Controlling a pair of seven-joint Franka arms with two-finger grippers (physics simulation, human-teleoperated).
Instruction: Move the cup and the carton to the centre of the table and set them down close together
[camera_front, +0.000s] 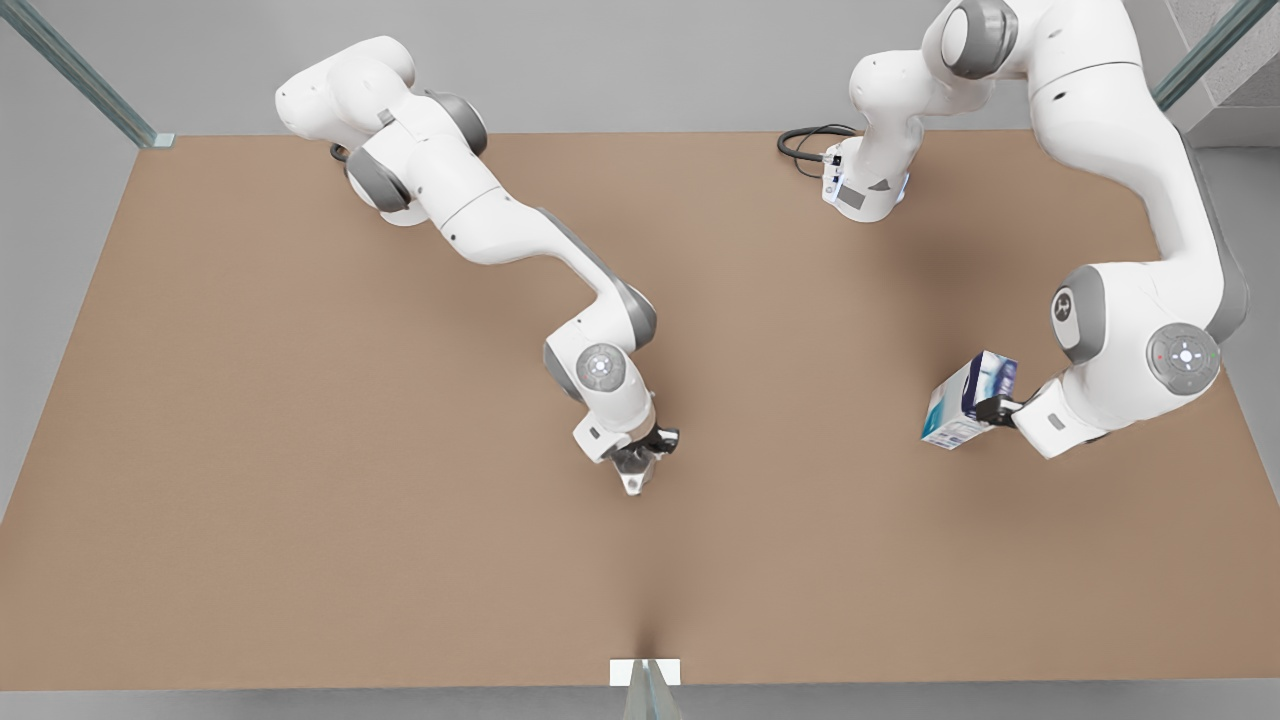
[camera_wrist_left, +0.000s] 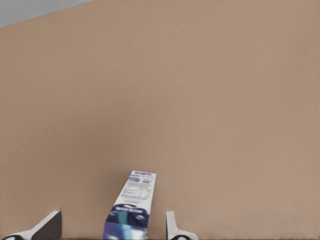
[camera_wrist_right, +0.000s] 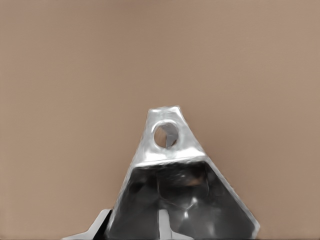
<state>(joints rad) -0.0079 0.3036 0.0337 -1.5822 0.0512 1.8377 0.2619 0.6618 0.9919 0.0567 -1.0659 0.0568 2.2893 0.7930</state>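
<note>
Table: a wide, plain matte light-brown top is being shown, bare over most of its area, with soft shadows being cast beneath both arms. It is being bordered by pale grey floor, with glassy rails running off at the far corners and a small white bracket fixed at the near edge. A black cable is being looped beside the arm base on the front view's right.

Cup: silvery-grey and faceted, it is being gripped by the right gripper near the table's centre, upright, and seemingly being held just off the surface, though contact cannot be ruled out. In the right wrist view the cup is filling the foreground.

Carton: white with blue and teal print, it is being flanked by the left gripper's open fingers toward the front view's right, standing on the table. In the left wrist view the carton is being seen between the fingers.
</note>
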